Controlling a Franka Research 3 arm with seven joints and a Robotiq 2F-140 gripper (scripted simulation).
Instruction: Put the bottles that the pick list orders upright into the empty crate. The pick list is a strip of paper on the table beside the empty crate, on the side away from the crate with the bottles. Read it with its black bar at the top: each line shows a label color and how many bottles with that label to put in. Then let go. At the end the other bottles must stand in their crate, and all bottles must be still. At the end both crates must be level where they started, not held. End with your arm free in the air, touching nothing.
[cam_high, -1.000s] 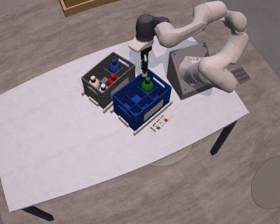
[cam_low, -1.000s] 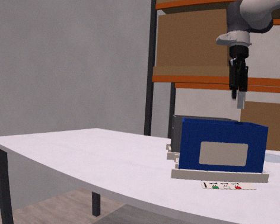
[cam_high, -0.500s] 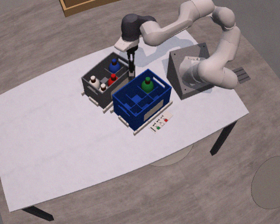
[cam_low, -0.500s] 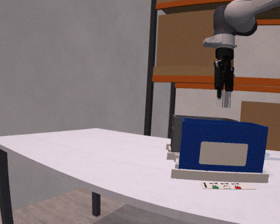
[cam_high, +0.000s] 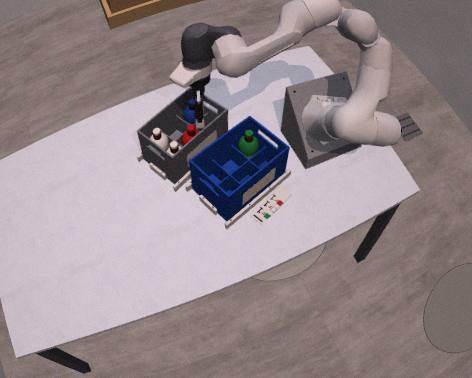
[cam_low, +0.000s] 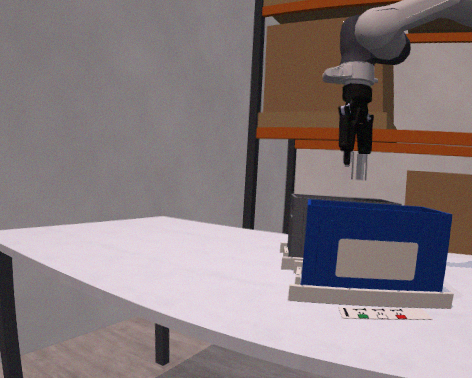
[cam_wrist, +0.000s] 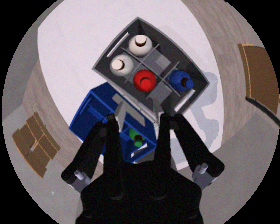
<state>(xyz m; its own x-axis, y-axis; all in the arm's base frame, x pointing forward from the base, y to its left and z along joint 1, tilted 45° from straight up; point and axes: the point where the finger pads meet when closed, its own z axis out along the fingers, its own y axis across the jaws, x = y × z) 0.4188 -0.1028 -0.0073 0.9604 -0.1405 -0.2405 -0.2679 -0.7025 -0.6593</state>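
The grey crate (cam_high: 182, 135) holds a blue bottle (cam_high: 191, 111), a red bottle (cam_high: 190, 134) and two white bottles (cam_high: 159, 138). The blue crate (cam_high: 240, 167) beside it holds one green bottle (cam_high: 248, 143) upright in a far corner cell. The pick list (cam_high: 271, 205) lies in front of the blue crate, with green, white and red marks; the counts are too small to read. My gripper (cam_high: 199, 120) hangs high over the grey crate's near side, above the red bottle (cam_wrist: 144, 81). Its fingers stand partly apart with nothing between them. From the side my gripper (cam_low: 356, 160) is well above the crate rims.
The arm's grey base block (cam_high: 320, 120) stands right of the blue crate. A wooden box (cam_high: 135, 10) sits on the floor beyond the table. Shelving with cartons (cam_low: 320, 75) stands behind the crates.
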